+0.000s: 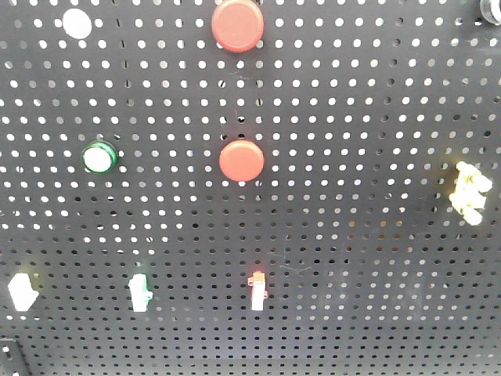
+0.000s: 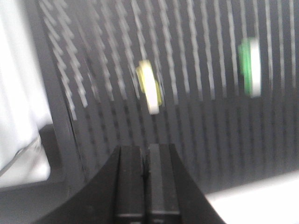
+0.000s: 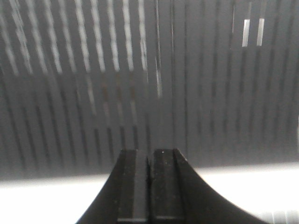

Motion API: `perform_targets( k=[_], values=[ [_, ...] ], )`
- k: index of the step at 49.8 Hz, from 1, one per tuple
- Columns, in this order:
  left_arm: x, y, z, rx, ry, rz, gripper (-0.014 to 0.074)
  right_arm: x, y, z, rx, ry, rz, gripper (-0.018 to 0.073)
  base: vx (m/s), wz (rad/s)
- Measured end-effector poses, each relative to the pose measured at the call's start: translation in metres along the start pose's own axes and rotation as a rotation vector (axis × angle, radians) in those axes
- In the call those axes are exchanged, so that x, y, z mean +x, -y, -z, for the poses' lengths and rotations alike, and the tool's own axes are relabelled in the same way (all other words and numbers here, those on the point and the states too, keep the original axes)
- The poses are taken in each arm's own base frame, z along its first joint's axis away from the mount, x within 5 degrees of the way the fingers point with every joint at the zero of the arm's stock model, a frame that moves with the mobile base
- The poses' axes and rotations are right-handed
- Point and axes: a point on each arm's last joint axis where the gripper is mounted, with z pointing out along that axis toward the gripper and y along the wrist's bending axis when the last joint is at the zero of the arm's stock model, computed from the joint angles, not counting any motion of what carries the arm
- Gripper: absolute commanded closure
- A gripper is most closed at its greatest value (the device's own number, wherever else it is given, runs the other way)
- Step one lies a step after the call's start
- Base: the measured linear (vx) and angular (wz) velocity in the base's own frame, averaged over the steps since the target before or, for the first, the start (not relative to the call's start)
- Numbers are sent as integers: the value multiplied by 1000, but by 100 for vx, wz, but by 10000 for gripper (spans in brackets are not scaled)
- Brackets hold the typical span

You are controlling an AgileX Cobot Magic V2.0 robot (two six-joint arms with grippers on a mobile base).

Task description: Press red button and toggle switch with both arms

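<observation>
In your front view the black pegboard [image 1: 352, 235] fills the frame. You have two red buttons in one column: the upper red button [image 1: 237, 25] sits at the top edge and the lower red button [image 1: 241, 160] at mid-height. A green-ringed button [image 1: 99, 157] is level with the lower one, well to its left. Just below the lower red button stands the red-tipped toggle switch [image 1: 257, 290]. In the same row further left are a white toggle switch [image 1: 138, 292] and a far-left white switch [image 1: 23, 291]. Your left gripper [image 2: 145, 150] has its fingers pressed together, gripping nothing, and faces a smeared stretch of board with a yellow-backed white switch ahead, apart from the tips. Your right gripper [image 3: 149, 153] is likewise pressed together on nothing — before it is only blurred board, so you cannot tell which control it faces.
</observation>
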Motion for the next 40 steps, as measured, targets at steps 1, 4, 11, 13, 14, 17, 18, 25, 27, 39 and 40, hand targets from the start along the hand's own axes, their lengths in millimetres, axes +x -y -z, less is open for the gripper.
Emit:
perform_targets(
  k=[1, 4, 11, 13, 14, 17, 18, 25, 27, 39, 40],
  values=[
    [-2, 0, 0, -4, 17, 44, 594, -3, 0, 0, -3, 37, 0, 562, 0, 0],
    [-10, 0, -1, -5, 38, 101, 594, -16, -1, 1, -10, 126, 0, 562, 0, 0],
    [-55, 2, -4, 11, 114, 116, 594, -75, -3, 11, -16, 311, -1, 562, 0, 0],
    [-75, 4, -6, 17, 135, 102, 594, -97, -3, 15, -17, 357, -1, 562, 0, 0],
    [-82, 4, -8, 18, 137, 94, 594, -105, -3, 15, -17, 364, -1, 562, 0, 0],
    [-110, 6, -18, 24, 132, 68, 594, -139, -4, 19, -16, 412, 1, 562, 0, 0],
    [-124, 7, -24, 27, 127, 57, 594, -151, -4, 19, -16, 421, 1, 562, 0, 0],
    [-184, 12, -62, 40, 96, 17, 594, -221, -5, 0, -7, 390, 0, 562, 0, 0],
    [-201, 14, -76, 43, 90, 7, 594, -233, -5, -7, -5, 369, 0, 562, 0, 0],
    [-259, 18, -127, 48, 131, -14, 594, -268, -5, -46, 3, 274, -4, 562, 0, 0],
    [-263, 18, -128, 48, 145, -14, 594, -268, -5, -47, 3, 274, -5, 562, 0, 0]
  ],
)
